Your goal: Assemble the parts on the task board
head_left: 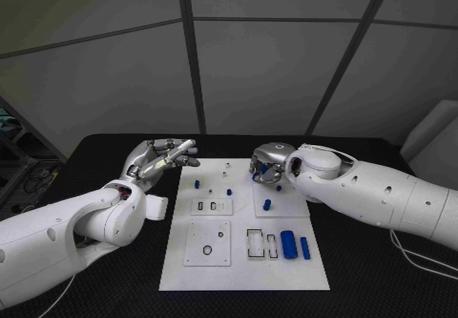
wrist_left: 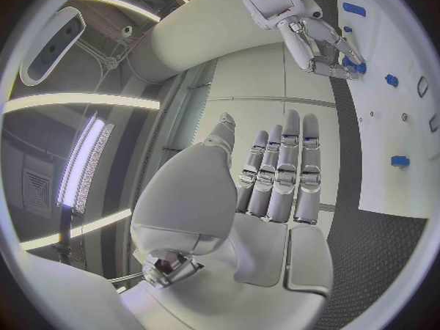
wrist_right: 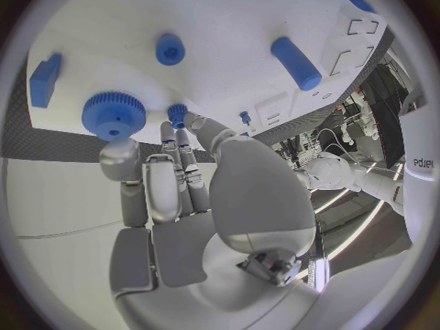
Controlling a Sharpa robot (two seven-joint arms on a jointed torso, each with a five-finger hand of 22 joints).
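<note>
The white task board lies mid-table with blue parts on it. My right hand is low over the board's far right area. Its fingertips close around a small blue gear, which sits right beside a large blue gear on the board. The left wrist view shows that right hand with its fingers down on a blue part. My left hand is raised beyond the board's far left corner, its fingers straight and holding nothing; the left hand is off the board.
Near the gears stand a blue peg, a blue cylinder and a blue block. Two blue cylinders lie at the board's near right beside empty slots. Black rings lie on the near left plate.
</note>
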